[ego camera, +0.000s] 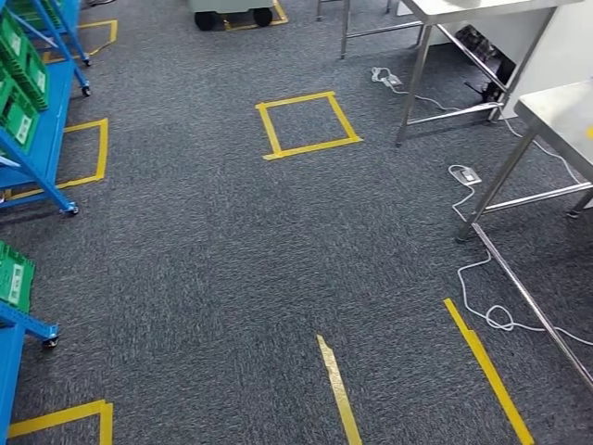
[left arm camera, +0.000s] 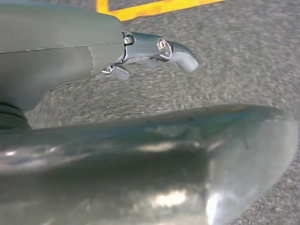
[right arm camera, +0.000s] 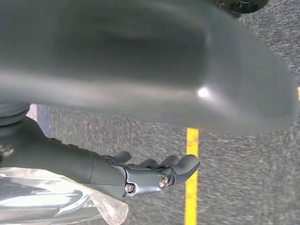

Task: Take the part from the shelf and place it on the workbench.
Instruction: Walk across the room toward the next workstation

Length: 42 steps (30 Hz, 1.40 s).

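My right hand (right arm camera: 106,171) hangs over the grey carpet and holds nothing. Its dark fingers (right arm camera: 176,168) lie close together and slightly curled. My left hand (left arm camera: 71,61) also hangs above the carpet with its fingers (left arm camera: 159,49) stretched out, apart from the thumb, and nothing in it. The blue shelf (ego camera: 45,139) with green bins (ego camera: 18,111) stands at the left in the head view. The steel workbench (ego camera: 560,116) is at the right.
A second steel table (ego camera: 447,11) stands at the back right. White cables (ego camera: 483,278) trail on the carpet by the table legs. A yellow tape square (ego camera: 308,125) and yellow strips (ego camera: 339,389) mark the floor. A wheeled cart (ego camera: 231,11) is at the far back.
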Each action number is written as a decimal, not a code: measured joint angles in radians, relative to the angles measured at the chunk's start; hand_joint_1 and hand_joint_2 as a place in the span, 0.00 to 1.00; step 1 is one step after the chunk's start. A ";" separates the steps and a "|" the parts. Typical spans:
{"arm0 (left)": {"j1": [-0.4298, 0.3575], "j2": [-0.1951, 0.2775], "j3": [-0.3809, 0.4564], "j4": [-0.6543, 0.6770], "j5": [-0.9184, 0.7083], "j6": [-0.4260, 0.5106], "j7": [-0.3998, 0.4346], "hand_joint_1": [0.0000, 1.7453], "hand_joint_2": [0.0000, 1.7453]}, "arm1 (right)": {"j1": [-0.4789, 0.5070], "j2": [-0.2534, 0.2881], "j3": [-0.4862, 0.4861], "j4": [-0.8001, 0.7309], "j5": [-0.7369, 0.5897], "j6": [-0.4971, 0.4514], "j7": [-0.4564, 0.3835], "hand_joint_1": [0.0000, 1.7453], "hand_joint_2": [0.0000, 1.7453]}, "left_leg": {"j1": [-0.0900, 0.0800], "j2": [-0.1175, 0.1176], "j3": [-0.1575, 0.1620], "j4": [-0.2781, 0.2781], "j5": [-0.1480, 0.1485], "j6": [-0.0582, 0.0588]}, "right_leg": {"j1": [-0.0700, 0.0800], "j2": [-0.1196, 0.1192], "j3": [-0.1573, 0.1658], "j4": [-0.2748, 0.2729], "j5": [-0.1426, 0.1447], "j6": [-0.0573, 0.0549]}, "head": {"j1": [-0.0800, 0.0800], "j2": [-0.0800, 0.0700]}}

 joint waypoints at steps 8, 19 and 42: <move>0.004 0.000 -0.007 0.000 0.003 0.002 0.000 0.00 0.00 | -0.002 0.000 0.006 -0.001 -0.010 -0.001 0.005 0.00 0.00 | -0.001 0.064 0.139 -0.270 0.120 0.024 | 0.007 -0.088 0.035 0.006 -0.031 0.037 | 0.011 0.000; 0.005 0.000 -0.015 0.000 0.014 0.006 0.002 0.00 0.00 | 0.005 -0.006 0.018 -0.002 -0.023 -0.010 0.014 0.00 0.00 | -0.013 -0.070 0.151 -0.277 0.120 0.058 | 0.007 0.079 -0.088 0.161 -0.027 0.021 | 0.019 0.000; 0.009 0.004 -0.027 0.000 0.019 0.010 0.008 0.00 0.00 | 0.005 -0.010 0.036 -0.007 -0.030 -0.014 0.017 0.00 0.00 | -0.006 0.022 0.157 -0.289 0.117 0.058 | 0.004 -0.030 -0.010 0.088 -0.082 0.045 | 0.026 0.000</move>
